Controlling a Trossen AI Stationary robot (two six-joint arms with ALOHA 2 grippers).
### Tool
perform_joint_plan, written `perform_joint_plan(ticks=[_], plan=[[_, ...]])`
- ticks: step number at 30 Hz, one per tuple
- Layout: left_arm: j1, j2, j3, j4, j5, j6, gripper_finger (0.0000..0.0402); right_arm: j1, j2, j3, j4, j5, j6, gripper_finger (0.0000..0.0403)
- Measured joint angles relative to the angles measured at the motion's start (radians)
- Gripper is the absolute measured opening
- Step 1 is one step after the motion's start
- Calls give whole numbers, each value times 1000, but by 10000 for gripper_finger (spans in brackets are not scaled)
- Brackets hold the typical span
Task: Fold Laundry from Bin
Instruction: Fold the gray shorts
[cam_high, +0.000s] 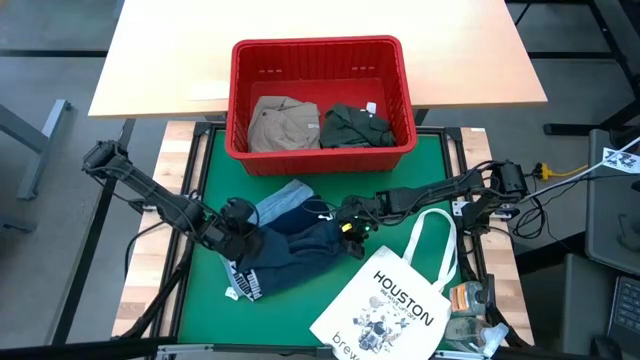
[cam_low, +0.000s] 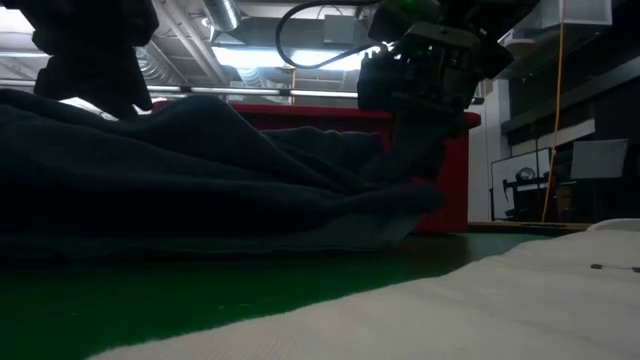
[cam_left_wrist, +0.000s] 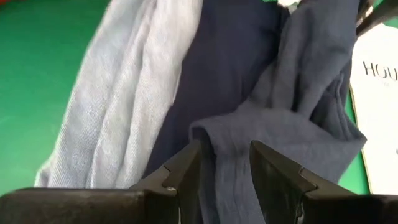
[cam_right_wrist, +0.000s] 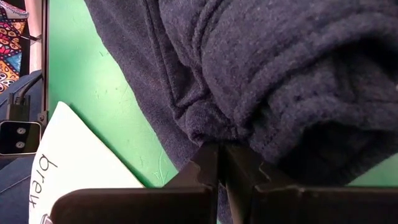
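On the green mat (cam_high: 205, 190) in front of the red bin (cam_high: 321, 52), a navy garment (cam_high: 305, 250) is spread in a loose heap, and a light blue denim garment (cam_high: 283, 198) lies just beside it, partly under it, on the side toward the bin. Inside the bin two more pieces of laundry are seen: a khaki-tan garment (cam_high: 283, 125) on the left and a dark green garment (cam_high: 352, 125) on the right, touching each other.

The left gripper (cam_high: 243, 238) is placed at the left edge of the navy garment. In the left wrist view its fingers (cam_left_wrist: 180, 174) are held partly apart, and a fold of the navy cloth (cam_left_wrist: 233, 162) is seen between them. Whether the cloth is really pinched there cannot be told.

The right gripper (cam_high: 350, 226) is placed at the right edge of the same garment. In the right wrist view its fingers (cam_right_wrist: 208, 165) are pressed almost fully together, and a thin edge of the navy fabric (cam_right_wrist: 205, 121) is gripped between them. In the low view this edge is seen lifted a little from the mat under the right gripper (cam_low: 415, 165).

A white tote bag (cam_high: 395, 300) printed "HOUSTON" lies at the near right corner of the mat, just beside the navy garment.
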Motion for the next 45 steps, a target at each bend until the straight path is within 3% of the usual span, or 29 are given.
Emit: perform_joint_plan(ticks=[14,25,36,45], plan=[[0,1,0,18,87,3,124,0,0,0,1,0,0,17],[-13,1,0,79,66,4,8,0,-4,0,-1,-16,9,17],[-119,0,0,297,81,56,2,-1,-119,0,-85,-15,13,17],[-198,1,0,325,81,23,1,0,-119,0,-236,-14,42,17]])
